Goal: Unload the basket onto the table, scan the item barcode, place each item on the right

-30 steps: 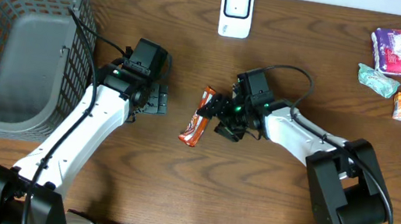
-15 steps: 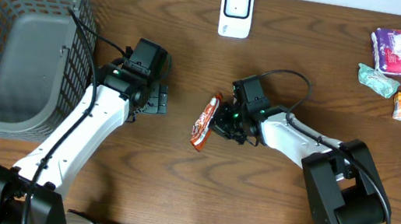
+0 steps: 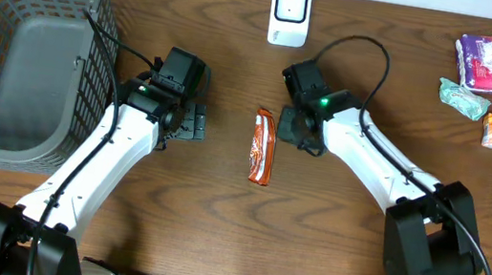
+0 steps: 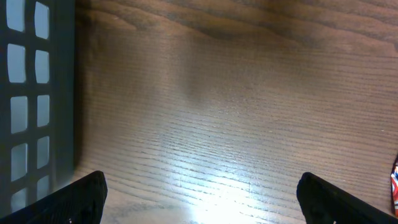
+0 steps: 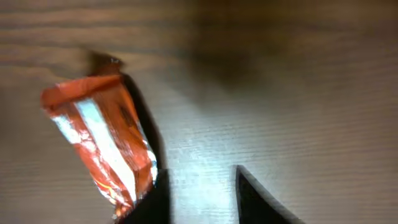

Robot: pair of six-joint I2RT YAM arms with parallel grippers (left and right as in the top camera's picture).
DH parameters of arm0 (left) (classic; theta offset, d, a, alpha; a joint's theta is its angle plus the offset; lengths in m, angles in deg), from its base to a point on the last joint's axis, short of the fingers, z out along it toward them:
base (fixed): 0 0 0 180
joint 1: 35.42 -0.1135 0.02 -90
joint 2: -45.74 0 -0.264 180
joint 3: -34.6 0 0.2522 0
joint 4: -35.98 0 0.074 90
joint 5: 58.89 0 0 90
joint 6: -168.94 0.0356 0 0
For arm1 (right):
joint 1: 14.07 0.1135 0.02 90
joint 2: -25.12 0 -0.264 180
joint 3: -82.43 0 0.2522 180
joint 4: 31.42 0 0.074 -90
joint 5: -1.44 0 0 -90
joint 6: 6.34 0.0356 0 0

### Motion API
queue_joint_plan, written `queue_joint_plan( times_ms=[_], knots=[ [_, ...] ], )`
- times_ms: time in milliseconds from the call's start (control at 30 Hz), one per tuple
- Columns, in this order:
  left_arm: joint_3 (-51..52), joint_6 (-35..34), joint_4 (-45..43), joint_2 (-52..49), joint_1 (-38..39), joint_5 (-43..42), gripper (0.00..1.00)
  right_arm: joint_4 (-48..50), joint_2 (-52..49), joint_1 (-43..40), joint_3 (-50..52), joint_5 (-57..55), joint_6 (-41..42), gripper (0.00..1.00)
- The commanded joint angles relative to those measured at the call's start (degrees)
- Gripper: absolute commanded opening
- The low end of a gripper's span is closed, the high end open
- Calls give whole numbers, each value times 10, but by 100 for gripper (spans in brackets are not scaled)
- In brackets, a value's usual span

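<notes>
Since the snack bar [image 3: 263, 147] looks light, crinkly and slippery, the right fingers [image 5: 261, 202], slightly parted and empty, should pinch across its narrow middle; the left fingers [image 4: 81, 196] stand spread wide.

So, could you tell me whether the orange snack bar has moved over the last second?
Yes. The snack bar has shifted right and turned straighter. In the overhead view it now lies directly below the white scanner, not left of it.
</notes>
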Motion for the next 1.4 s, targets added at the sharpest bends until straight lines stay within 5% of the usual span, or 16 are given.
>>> queue_joint_plan(
  times_ms=[0, 200, 733, 967, 1067, 1167, 1367],
  knots=[
    [3, 1, 0, -2, -1, 12, 98, 27, 9, 27, -9, 7, -99, 48],
    [3, 1, 0, -2, -1, 12, 98, 67, 0, 71, -8, 14, -86, 61],
    [3, 1, 0, -2, -1, 12, 98, 60, -86, 129, -7, -110, -43, 64],
    [3, 1, 0, -2, -1, 12, 98, 54, -89, 127, -7, -110, -42, 17],
    [3, 1, 0, -2, -1, 12, 98, 49, -89, 120, -7, -110, -43, 15],
    [3, 1, 0, -2, -1, 12, 98, 41, -89, 107, -7, -105, -43, 1],
    [3, 1, 0, -2, -1, 12, 98, 14, -59, 37, -49, 42, -57, 1]
  ],
)
